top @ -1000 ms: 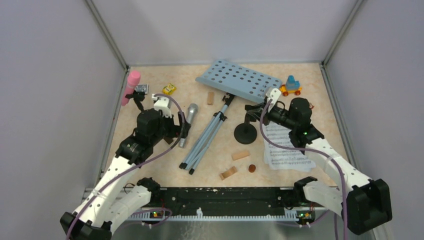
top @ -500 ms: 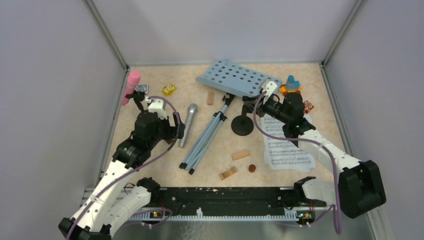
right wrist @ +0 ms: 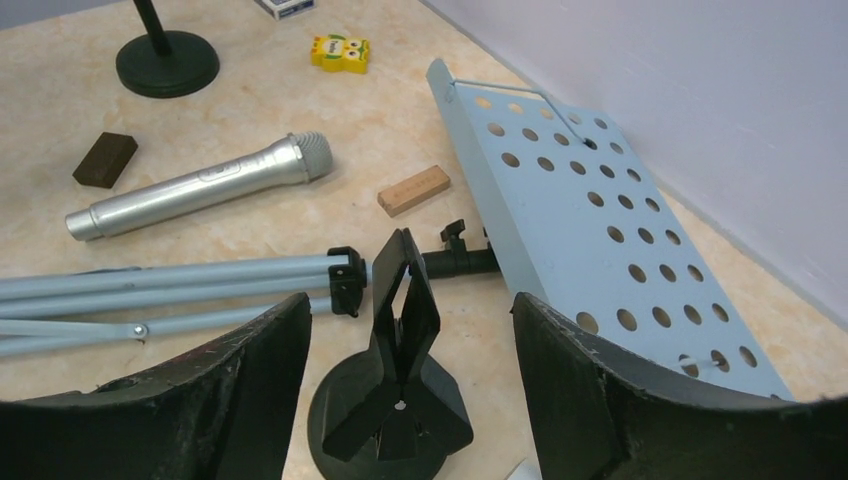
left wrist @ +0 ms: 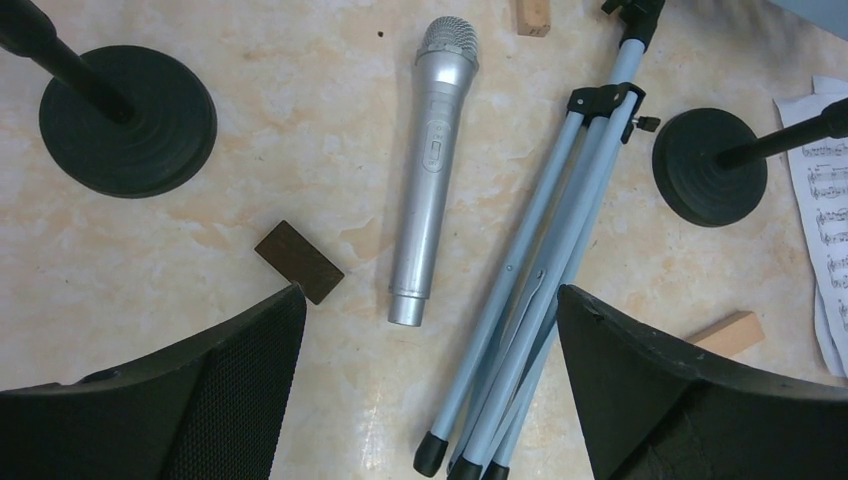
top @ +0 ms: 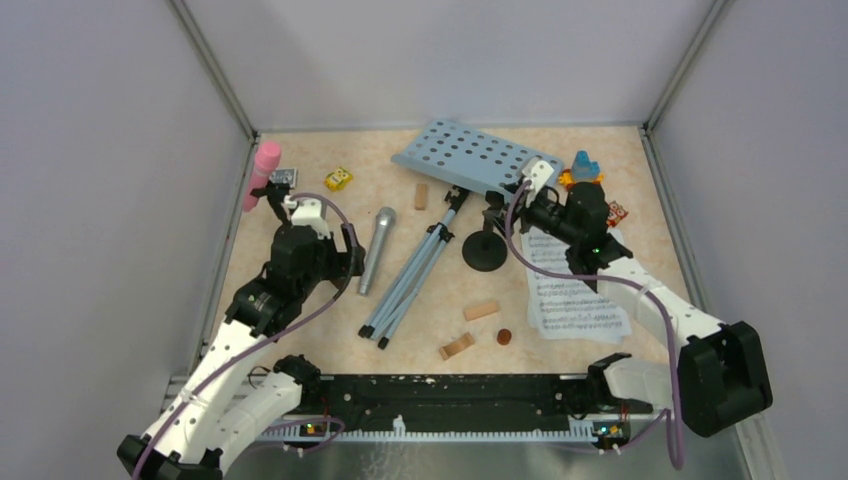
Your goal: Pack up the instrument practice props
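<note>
A beige marbled tabletop (top: 420, 300) carries a pale blue music rack (top: 478, 157) lying flat on folded tripod legs (top: 410, 280), a silver microphone (top: 374, 250) just beside them, a sheet-music page (top: 575, 300), an upright black mic holder (top: 487, 258), scattered wooden blocks (top: 480, 311) and a yellow toy (top: 338, 178).

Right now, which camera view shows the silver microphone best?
The left wrist view: the silver microphone lies full length near the frame's centre, mesh head to butt end, switch visible. The right wrist view shows it whole too, but smaller and at a slant. The top external view shows it small, beside the tripod legs.
</note>
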`<state>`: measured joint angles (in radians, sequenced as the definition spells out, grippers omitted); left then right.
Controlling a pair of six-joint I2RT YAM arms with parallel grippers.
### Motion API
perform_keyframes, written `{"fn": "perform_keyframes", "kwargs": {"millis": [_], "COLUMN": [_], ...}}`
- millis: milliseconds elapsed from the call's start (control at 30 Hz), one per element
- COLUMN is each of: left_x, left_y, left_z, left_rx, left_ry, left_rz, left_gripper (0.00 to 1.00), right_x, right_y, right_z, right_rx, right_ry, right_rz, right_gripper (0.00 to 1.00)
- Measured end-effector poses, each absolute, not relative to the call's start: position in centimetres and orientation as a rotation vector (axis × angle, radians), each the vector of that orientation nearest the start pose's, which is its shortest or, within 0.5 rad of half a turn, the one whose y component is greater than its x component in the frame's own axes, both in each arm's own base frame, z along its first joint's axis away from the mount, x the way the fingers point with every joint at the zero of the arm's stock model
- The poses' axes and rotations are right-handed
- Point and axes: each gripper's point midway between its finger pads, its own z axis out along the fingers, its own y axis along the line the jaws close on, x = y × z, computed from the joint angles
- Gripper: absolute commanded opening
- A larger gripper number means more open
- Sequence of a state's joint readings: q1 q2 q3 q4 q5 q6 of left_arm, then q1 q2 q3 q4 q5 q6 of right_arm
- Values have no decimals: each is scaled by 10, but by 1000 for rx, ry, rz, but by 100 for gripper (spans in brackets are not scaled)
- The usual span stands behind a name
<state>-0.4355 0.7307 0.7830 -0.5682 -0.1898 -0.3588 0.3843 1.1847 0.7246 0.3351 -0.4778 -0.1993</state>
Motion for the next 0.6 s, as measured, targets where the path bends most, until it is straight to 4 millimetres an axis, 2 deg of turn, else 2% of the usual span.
{"fn": "perform_keyframes", "kwargs": {"millis": [133,367,600], "left_x": [245,243,240], "left_y": [-88,-75,-54], "left_z": [203,197,192], "left_rx": [-81,-211,-386], "left_ry": [2099,2112,2111], "left_rz": [-262,-212,-115], "left_gripper": [99,99,99], "right_x": [335,317,294], "right_y": [213,203,194], "right_z": [253,306,336], "right_rx": [-810,-752,-736], "right_ry": [1472,1359,1289], "right_rz": [529,516,511], "right_gripper": [76,77,77]}}
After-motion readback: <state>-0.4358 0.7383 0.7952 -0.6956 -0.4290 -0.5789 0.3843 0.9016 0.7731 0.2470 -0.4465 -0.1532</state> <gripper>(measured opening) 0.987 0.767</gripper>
